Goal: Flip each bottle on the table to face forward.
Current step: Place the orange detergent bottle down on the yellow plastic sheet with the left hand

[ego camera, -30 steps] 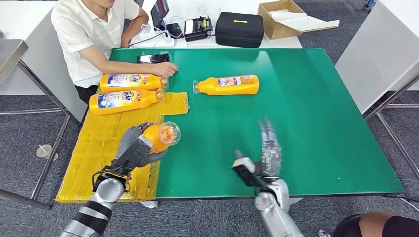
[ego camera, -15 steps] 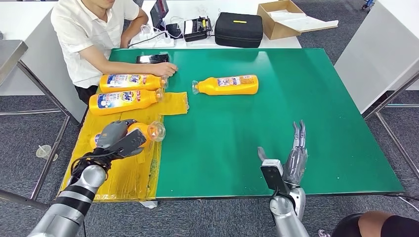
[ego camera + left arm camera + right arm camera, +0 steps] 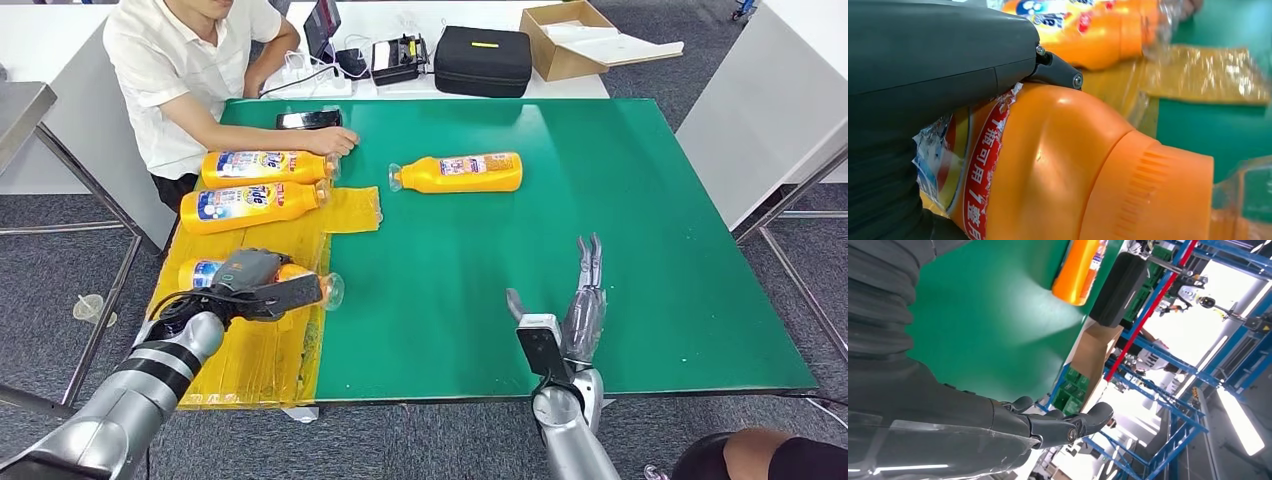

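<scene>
My left hand point(image 3: 262, 282) grips an orange bottle point(image 3: 204, 272) lying on its side on the yellow sheet point(image 3: 262, 352), clear cap toward the green table. In the left wrist view the orange bottle point(image 3: 1058, 170) sits right under the hand point(image 3: 923, 65), its label showing. Two more orange bottles point(image 3: 265, 165) point(image 3: 255, 203) lie label-up on the left by a person's hand point(image 3: 335, 140). A fourth bottle point(image 3: 462, 172) lies alone on the green table point(image 3: 640, 230). My right hand point(image 3: 580, 305) hovers open over the table's front edge, fingers straight.
A person in a white shirt point(image 3: 185, 70) sits at the table's far left corner. A phone point(image 3: 310, 118), a black case point(image 3: 485, 58) and a cardboard box point(image 3: 575, 35) lie along or behind the far edge. The green surface between the lone bottle and my right hand is bare.
My left hand has carried the bottle left and down from above the table edge and laid it on its side on the yellow sheet. My right hand drifted slightly right, fingers staying straight.
</scene>
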Motion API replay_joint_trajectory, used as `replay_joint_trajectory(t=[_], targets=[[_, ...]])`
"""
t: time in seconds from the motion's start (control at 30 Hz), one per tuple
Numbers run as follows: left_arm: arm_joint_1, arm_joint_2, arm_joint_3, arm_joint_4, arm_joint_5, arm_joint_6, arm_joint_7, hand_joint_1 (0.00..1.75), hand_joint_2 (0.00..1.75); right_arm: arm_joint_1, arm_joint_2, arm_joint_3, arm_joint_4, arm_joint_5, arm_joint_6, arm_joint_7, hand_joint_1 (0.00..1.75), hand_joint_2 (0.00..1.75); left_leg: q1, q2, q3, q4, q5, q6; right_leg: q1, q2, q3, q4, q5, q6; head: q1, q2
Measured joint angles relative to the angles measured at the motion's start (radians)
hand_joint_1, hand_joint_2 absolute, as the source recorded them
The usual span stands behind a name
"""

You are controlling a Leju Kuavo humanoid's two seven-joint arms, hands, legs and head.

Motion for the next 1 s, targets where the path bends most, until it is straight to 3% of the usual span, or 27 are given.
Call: replay_joint_trajectory(t=[0.1,0.13,0.6,0.73,0.93,1.0], targets=[[-0.021,-0.008,-0.03,0.043,-0.009,-0.004,0.002,0.22,1.75,-0.008,0.0,0.011,0.008,-0.003,0.0,0.0,0.0,1.75,0.0,0.0,0.001,0.0,0.0,0.0,0.0,0.0,0.001,0.0,0.0,0.0,0.0,0.0],[-0.026,-0.01,-0.038,0.054,-0.013,-0.006,0.003,0.01,1.75,-0.01,0.0,0.013,0.01,-0.004,0.0,0.0,0.0,1.75,0.0,0.0,0.001,0.0,0.0,0.0,0.0,0.0,0.001,0.0,0.0,0.0,0.0,0.0],[-0.076,-0.034,-0.101,0.148,-0.029,-0.081,0.004,0.0,1.75,-0.025,-0.001,0.041,0.033,-0.047,0.004,0.0,0.0,1.75,0.0,0.0,0.001,0.0,0.0,0.0,0.0,0.0,0.001,0.0,0.0,0.0,0.0,0.0],[-0.104,-0.041,-0.109,0.17,0.022,-0.167,-0.035,0.0,0.0,-0.034,-0.002,0.06,0.049,-0.083,0.009,0.0,0.0,1.75,0.0,-0.001,0.001,0.0,0.0,0.0,0.0,0.0,0.001,0.0,0.0,0.0,0.0,0.0],[-0.13,-0.039,-0.114,0.17,0.053,-0.246,-0.054,0.0,0.0,-0.037,-0.006,0.073,0.056,-0.109,0.009,0.0,0.0,1.75,0.0,0.0,0.001,0.0,0.0,0.0,0.0,0.0,0.001,0.0,0.0,0.0,0.0,0.0],[-0.136,-0.038,-0.118,0.167,0.061,-0.256,-0.066,0.0,0.87,-0.038,-0.009,0.077,0.058,-0.11,0.009,0.0,0.0,1.75,0.0,-0.001,0.0,0.0,0.0,0.0,0.0,0.0,0.001,0.0,0.0,0.0,0.0,0.0]])
